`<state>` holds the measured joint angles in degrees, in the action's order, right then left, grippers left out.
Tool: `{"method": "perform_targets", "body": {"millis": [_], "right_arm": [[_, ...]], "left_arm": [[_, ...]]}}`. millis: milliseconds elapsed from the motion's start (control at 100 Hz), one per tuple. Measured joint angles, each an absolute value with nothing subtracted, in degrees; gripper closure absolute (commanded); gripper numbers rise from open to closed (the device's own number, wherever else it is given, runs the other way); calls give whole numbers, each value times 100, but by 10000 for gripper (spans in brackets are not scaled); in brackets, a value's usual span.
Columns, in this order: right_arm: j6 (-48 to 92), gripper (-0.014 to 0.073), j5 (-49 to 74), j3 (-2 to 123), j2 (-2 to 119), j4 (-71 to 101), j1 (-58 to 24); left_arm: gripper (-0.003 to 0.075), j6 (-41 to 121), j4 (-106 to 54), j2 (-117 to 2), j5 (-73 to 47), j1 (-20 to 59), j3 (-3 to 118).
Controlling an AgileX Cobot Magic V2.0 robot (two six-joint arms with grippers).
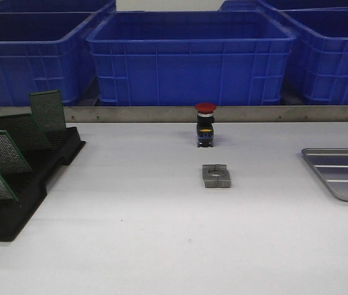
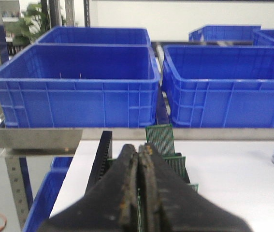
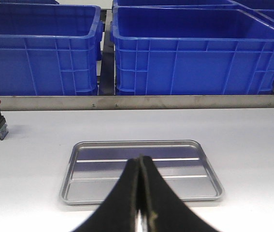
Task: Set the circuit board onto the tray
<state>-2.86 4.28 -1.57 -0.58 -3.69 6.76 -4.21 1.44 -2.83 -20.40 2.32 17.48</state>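
On the white table [image 1: 161,246], before blue bins [image 1: 189,58], I see boards [image 1: 2,150] racked at left, the tray [image 1: 345,175] bare at right. Left gripper [image 2: 139,193] and right gripper [image 3: 140,193] pressed together, gripping nothing. No legible writing.

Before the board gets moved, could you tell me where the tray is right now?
The tray lies empty on the table's right side in the front view, cut off by the edge, right of the grey metal block; the right wrist view shows it whole.

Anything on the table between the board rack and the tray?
Front view: a grey metal block lies between the rack and the tray; the red pushbutton stands just behind it.
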Motion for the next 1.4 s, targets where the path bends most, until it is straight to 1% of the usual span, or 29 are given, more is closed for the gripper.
{"method": "perform_targets", "body": {"millis": [180,390,760,810,850,900,940,950,1000,1070,1100,1190,1400], "right_arm": [[-286,655,428,-157,-58,-369,676],[-286,655,428,-157,-58,-369,676],[-286,655,428,-157,-58,-369,676],[-286,655,428,-157,-58,-369,676],[-286,655,428,-157,-58,-369,676],[-286,655,428,-157,-58,-369,676],[-286,655,428,-157,-58,-369,676],[-286,655,428,-157,-58,-369,676],[-286,655,428,-157,-58,-369,676],[-286,655,428,-157,-58,-369,676],[-286,655,428,-157,-58,-369,676],[-286,655,428,-157,-58,-369,676],[-286,655,428,-157,-58,-369,676]], "left_arm": [[741,-421,145,-1350,-2932,232,2778],[741,-421,145,-2762,-3318,232,3667],[734,-351,225,-5105,-3823,232,4878],[703,-256,225,-5446,-3930,232,5066],[651,-131,225,-5656,-4006,232,5237],[568,54,189,-5945,-4133,232,5443],[468,208,148,-6183,-4243,232,5618],[468,233,135,-6261,-4277,232,5647],[362,394,100,-6525,-4378,232,5868],[278,677,76,-6872,-4467,232,6128],[267,886,76,-7001,-4474,232,6223],[276,1710,0,-7402,-4538,232,6490],[281,4530,-369,-8187,-4865,232,6772]]}}
